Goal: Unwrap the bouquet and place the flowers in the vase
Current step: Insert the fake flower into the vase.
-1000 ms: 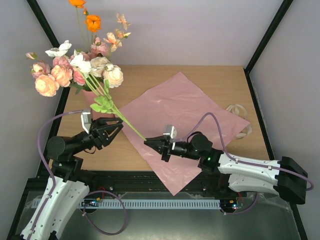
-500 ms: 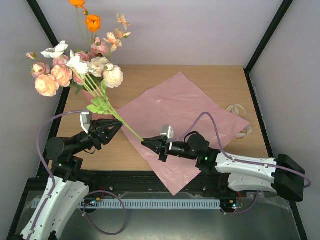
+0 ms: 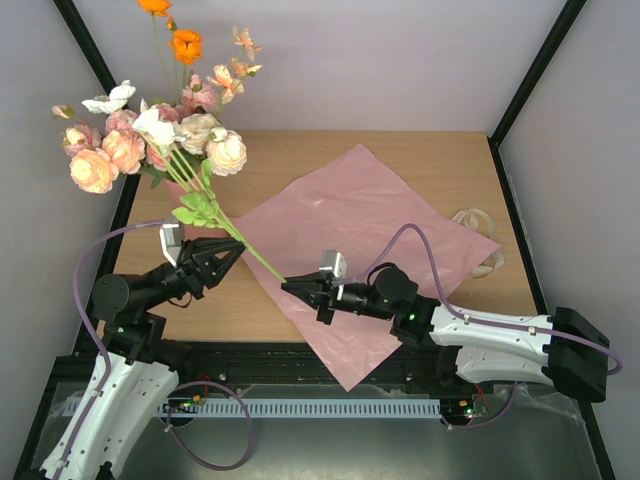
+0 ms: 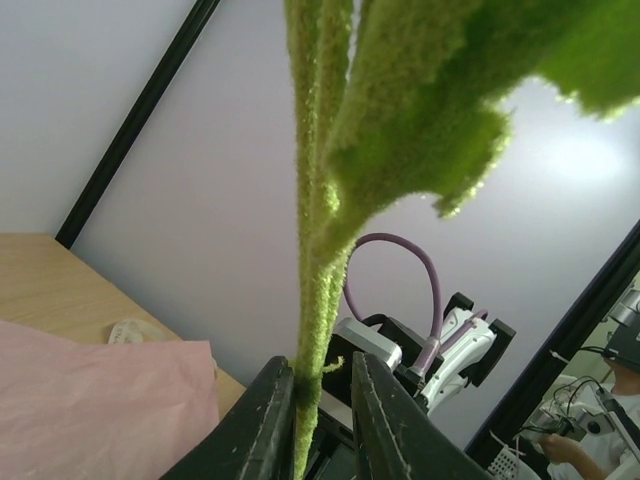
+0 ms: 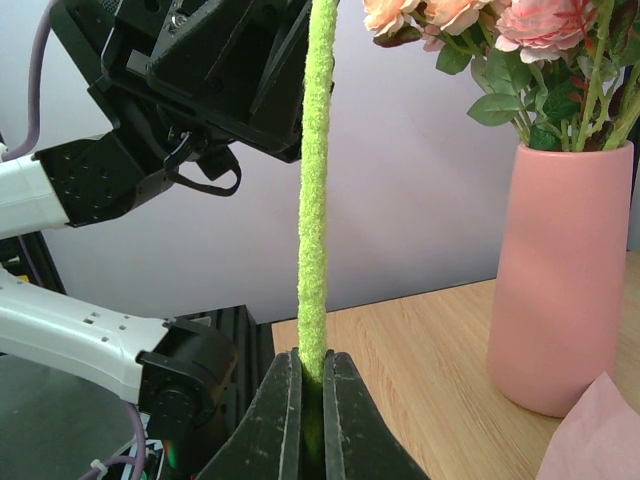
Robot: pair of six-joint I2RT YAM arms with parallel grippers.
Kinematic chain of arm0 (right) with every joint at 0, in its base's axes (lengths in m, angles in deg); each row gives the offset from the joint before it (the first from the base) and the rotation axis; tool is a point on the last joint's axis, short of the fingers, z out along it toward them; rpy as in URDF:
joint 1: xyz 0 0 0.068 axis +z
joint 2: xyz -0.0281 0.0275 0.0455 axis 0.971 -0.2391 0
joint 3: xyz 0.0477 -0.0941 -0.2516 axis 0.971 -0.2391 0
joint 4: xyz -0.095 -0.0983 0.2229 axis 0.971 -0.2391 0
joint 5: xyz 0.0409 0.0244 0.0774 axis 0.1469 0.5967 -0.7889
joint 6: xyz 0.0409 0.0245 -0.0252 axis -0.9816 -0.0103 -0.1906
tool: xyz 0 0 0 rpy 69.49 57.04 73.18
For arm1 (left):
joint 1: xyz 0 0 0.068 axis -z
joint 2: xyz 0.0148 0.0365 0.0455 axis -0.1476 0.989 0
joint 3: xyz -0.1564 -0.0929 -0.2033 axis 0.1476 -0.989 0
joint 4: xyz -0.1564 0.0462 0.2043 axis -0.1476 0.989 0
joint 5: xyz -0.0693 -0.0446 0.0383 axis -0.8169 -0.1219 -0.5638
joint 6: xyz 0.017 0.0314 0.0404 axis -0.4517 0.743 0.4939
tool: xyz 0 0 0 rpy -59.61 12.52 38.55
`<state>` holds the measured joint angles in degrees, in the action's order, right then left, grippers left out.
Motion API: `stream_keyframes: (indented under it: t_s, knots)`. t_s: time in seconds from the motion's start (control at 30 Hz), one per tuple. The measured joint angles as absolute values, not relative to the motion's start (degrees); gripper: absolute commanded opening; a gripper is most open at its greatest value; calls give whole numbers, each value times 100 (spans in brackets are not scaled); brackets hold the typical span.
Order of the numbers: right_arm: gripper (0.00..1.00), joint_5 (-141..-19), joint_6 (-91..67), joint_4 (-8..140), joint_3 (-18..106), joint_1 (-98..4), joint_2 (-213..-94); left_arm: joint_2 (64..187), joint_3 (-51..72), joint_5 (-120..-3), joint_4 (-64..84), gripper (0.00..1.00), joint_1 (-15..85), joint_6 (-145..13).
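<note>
Flowers (image 3: 150, 140): pink, cream and orange artificial blooms, standing in the salmon-pink cylinder vase (image 5: 560, 270), back-left on the wooden bench (image 3: 440, 150).
Fuzzy green stem (image 3: 250, 252): slants in the air between both hands.
Right hand (image 5: 310, 385): clenched on its foot.
Left hand (image 4: 322, 385): close round it under the leaves (image 3: 195, 212); firm pinch unclear.
Risk: opposed pulls could bend the stem; a weak left grip could drop it.
Hidden: its bloom, lost in the bunch; vase mouth.

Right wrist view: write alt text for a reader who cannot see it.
A fuzzy green flower stem stands upright, pinched at its base by the right end effector, with the black left end effector holding it higher up. To the right, a salmon-pink vase holding flowers stands on the wooden table.
</note>
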<state>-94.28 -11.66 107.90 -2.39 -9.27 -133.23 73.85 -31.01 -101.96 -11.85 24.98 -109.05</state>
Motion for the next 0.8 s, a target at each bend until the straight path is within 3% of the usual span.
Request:
stream_keyframes:
  t_s: [0.17,0.3,0.4,0.5,0.6,0.8]
  knots:
    - [1,-9454,-1157,10779,-239,-927,-13323,7385,-3101,-10061,-1045,35,2498,-10827]
    - [1,-9463,-1142,10748,-239,-916,-13323,7385,-3101,-9949,-919,23,2498,-10779]
    - [1,-9452,-1142,10724,-239,-916,-13323,7385,-3101,-9916,-903,5,2498,-10752]
    - [4,-9432,-1140,10722,-239,-912,-13323,7385,-3104,-9888,-884,2,2498,-10722]
    - [15,-9399,-1138,10720,-239,-912,-13323,7378,-3104,-9855,-857,2,2498,-10667]
    - [59,-9220,-1063,10705,-241,-899,-13303,7125,-3104,-9582,-534,2,2498,-10363]
